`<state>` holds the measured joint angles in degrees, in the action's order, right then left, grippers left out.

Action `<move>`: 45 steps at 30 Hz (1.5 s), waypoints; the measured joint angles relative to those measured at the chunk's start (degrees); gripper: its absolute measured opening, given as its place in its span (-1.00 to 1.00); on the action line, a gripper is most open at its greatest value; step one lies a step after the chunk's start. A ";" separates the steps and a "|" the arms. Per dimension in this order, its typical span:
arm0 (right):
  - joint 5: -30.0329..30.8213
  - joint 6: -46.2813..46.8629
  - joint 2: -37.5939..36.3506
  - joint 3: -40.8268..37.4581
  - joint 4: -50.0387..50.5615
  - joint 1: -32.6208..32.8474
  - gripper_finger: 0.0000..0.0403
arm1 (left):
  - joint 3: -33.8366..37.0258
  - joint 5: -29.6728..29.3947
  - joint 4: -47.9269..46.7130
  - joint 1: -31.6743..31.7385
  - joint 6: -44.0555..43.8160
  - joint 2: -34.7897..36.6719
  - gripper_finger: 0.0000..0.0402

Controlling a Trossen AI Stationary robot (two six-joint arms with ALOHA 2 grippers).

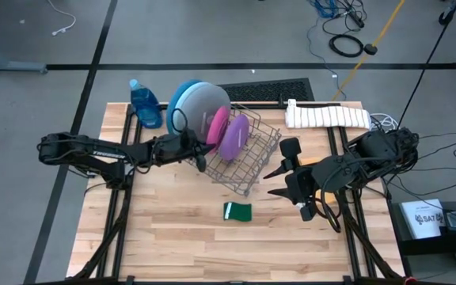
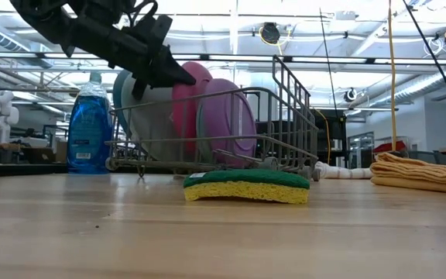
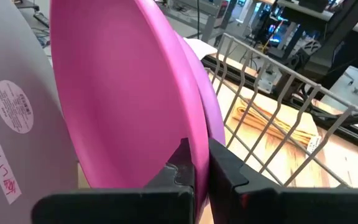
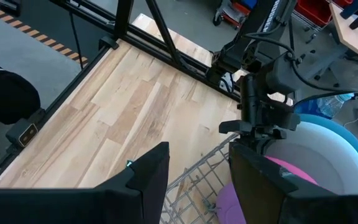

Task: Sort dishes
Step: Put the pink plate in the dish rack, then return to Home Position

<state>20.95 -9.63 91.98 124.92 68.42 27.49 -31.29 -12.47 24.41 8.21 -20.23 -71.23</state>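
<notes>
The pink plate [image 3: 123,93] stands on edge in the rack [image 1: 252,158], its rim pinched between the fingers of the left gripper [image 3: 199,171]. Just beyond that gripper leans the purple plate [image 1: 233,136], touching the pink one or nearly so; on its other side stand the pale-blue plate [image 1: 204,103] and, behind that, the deep-blue plate [image 1: 182,89]. The right gripper [image 4: 194,168] waits well apart past the rack, fingers spread.

The grip is thin — only the rim. If the pink plate catches on a wire or drags the purple one, it could twist loose, or the light rack could shift.
</notes>
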 joint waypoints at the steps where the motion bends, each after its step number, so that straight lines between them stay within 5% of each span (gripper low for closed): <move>1: 0.00 0.00 0.08 0.00 -0.06 0.00 -0.21 | 0.00 0.00 -0.04 0.00 0.02 -0.01 -0.92; 15: -0.02 0.92 0.83 0.00 -0.04 0.00 -0.21 | 0.00 -0.02 -0.02 -0.11 2.11 -0.01 -0.82; 27: -0.02 1.09 0.83 0.00 0.09 0.00 -0.21 | 0.00 -2.84 1.86 -0.11 1.20 -0.01 -0.05; 45: -0.28 1.44 0.85 0.00 1.29 0.00 -0.21 | -0.09 -2.68 6.66 -0.11 11.26 10.80 -0.01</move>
<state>20.67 -8.19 92.84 124.92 69.71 27.49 -31.38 -15.15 31.07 8.10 -8.97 -60.42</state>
